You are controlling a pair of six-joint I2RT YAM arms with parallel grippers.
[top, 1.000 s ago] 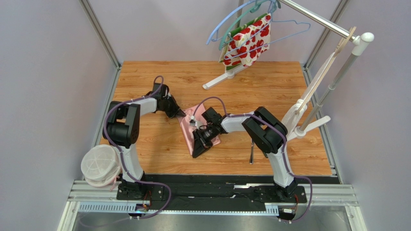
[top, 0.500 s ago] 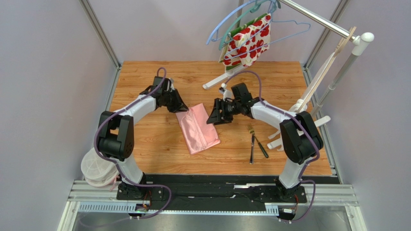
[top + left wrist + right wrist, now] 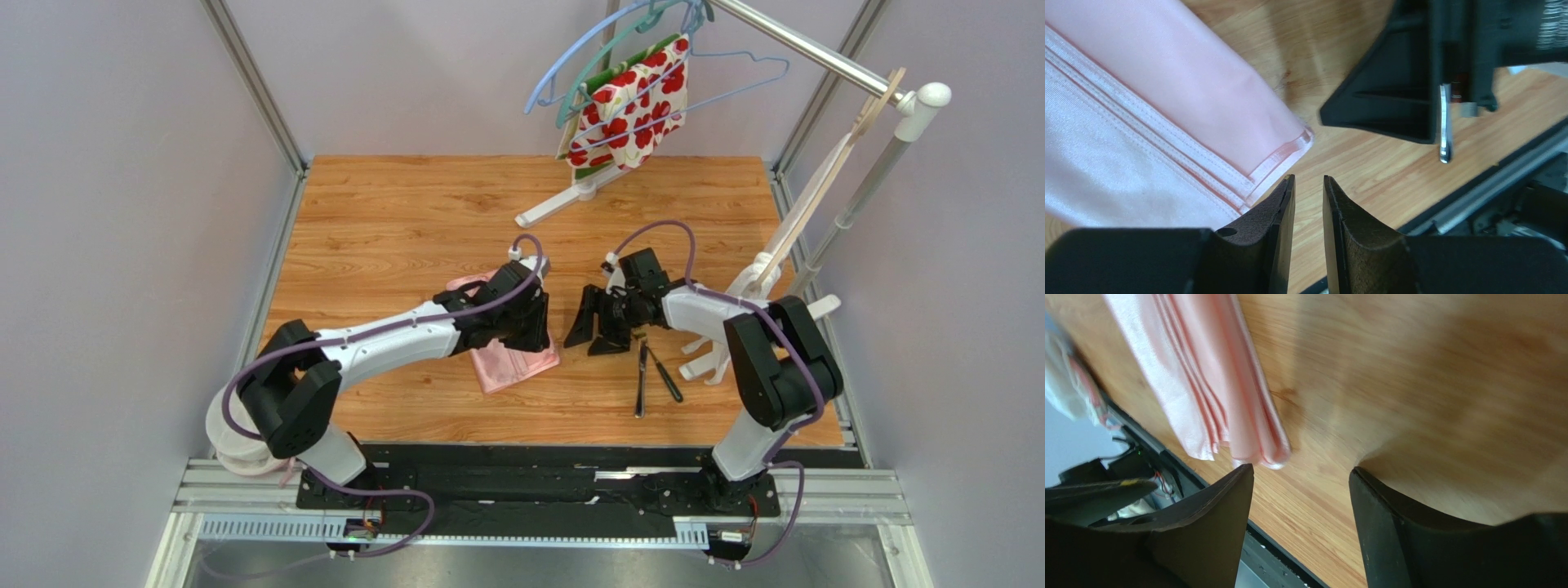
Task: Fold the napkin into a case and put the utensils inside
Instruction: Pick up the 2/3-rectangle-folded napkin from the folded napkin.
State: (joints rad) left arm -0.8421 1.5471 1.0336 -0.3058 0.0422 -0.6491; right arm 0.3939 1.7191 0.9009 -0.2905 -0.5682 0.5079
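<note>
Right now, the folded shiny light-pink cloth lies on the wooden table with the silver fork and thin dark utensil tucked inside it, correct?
No. The folded shiny light-pink cloth does lie on the wooden table, but the silver fork and thin dark utensil are not inside it: they lie bare on the wood beside it, as the top external view shows.
</note>
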